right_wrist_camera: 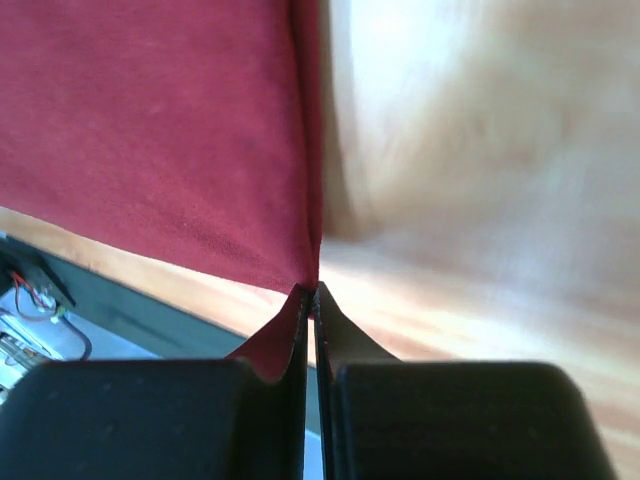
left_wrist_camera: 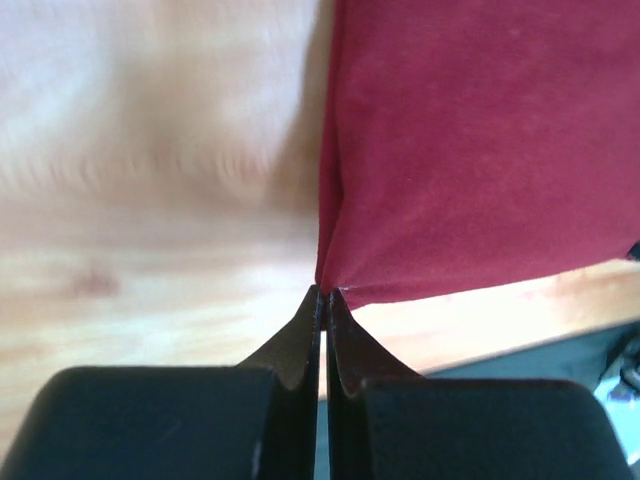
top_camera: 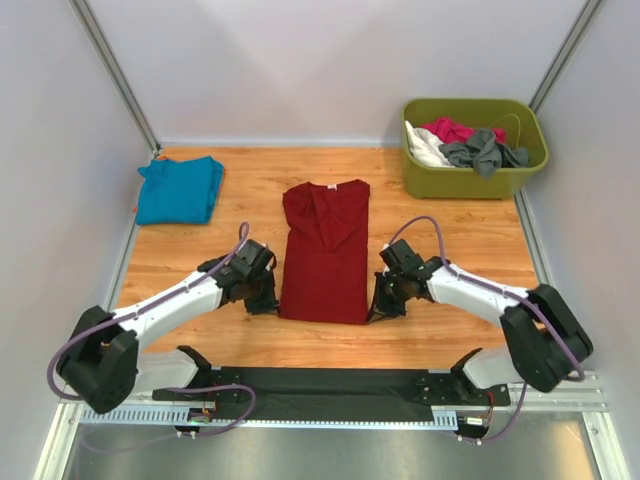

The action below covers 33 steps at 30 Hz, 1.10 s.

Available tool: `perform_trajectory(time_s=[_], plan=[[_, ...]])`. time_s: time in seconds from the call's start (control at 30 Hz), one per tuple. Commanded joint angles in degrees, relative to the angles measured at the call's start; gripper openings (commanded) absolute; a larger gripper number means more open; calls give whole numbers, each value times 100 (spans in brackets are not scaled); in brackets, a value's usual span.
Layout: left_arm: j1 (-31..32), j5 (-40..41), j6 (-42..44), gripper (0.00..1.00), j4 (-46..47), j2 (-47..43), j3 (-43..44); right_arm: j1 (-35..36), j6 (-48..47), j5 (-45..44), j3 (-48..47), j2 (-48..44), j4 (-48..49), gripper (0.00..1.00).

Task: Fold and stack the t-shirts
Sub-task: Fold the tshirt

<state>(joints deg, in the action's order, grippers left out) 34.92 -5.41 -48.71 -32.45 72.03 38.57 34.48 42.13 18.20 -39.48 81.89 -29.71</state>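
Now my left pincer (left_wrist_camera: 322,292) and right pincer (right_wrist_camera: 309,290) each pinch a near corner of the soft, floppy red shirt (top_camera: 325,255) lying on the desk (top_camera: 250,190), the best holding spots, I think.

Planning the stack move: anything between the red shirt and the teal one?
Nothing: top view shows only bare wooden table between the dark red shirt and the teal shirt.

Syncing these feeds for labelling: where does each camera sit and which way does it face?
Top external: above and behind, looking down on the table; both arms show.
Left wrist: looks along the shut left hand at the dark red shirt's near corner.
Right wrist: likewise, right hand, other near corner.
All share that shirt.
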Motion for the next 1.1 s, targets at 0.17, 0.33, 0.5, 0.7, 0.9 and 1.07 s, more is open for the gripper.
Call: perform_trajectory(time_s=[0.17,0.33,0.5,0.7,0.9,1.07], plan=[[560,479,-490,0,-1878,-1357,326,647,753,-536,-6,-1419,-1413,0],[551,1014,-544,0,-2712,-1386,1318,639,578,-1245,-1258,-1325,-2388,0],[149,1473,-105,0,-2996,-472,2670,297,-195,-1811,-2878,-289,-3409,0],[-433,1402,467,0,-2767,635,3946,-379,-924,-2110,-4417,740,-3611,0],[-907,1060,775,0,-2609,1805,5123,-1013,-1461,-1699,-5743,1759,-3507,0],[-1109,919,863,0,-2521,2692,5713,-1399,-1708,-1354,-6404,2691,-3418,0]])
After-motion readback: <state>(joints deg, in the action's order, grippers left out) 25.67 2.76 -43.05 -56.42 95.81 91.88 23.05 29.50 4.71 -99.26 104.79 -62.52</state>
